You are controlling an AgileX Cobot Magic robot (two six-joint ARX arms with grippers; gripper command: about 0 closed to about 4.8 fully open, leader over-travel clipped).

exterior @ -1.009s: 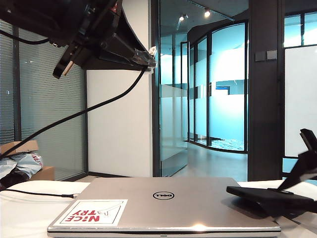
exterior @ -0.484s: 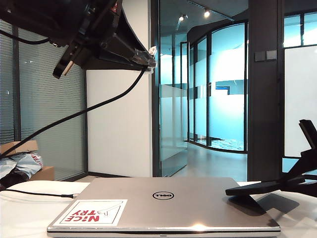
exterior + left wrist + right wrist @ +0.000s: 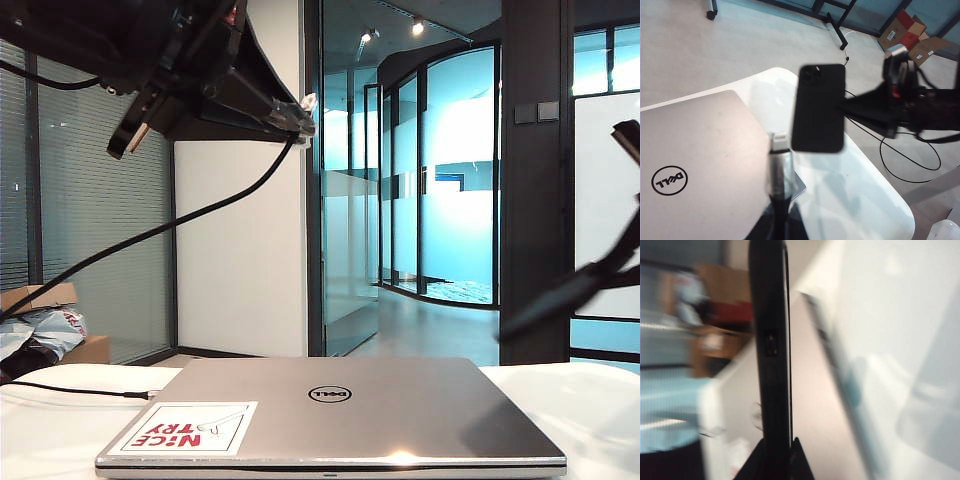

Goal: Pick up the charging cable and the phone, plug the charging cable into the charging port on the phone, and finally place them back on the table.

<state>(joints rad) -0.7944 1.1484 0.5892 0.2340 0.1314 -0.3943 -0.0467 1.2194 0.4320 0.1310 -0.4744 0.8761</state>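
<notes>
High at the upper left of the exterior view, my left gripper is shut on the charging cable, whose black cord sags down to the left. The left wrist view has that gripper holding the silver-white connector tip pointing at the phone. The black phone hangs in the air with its camera bump on the far end, held by its side in my right gripper. In the exterior view the phone is a blurred tilted streak. The right gripper is shut on the phone, seen edge-on. I cannot make out the charging port.
A closed silver Dell laptop with a red-lettered sticker lies on the white table. Another thin black cord with a dark plug lies on the table at the left. Cardboard boxes sit behind it.
My right gripper has lifted the phone off the laptop's right corner and tilted it up into the air. The left gripper and cable have not moved.
</notes>
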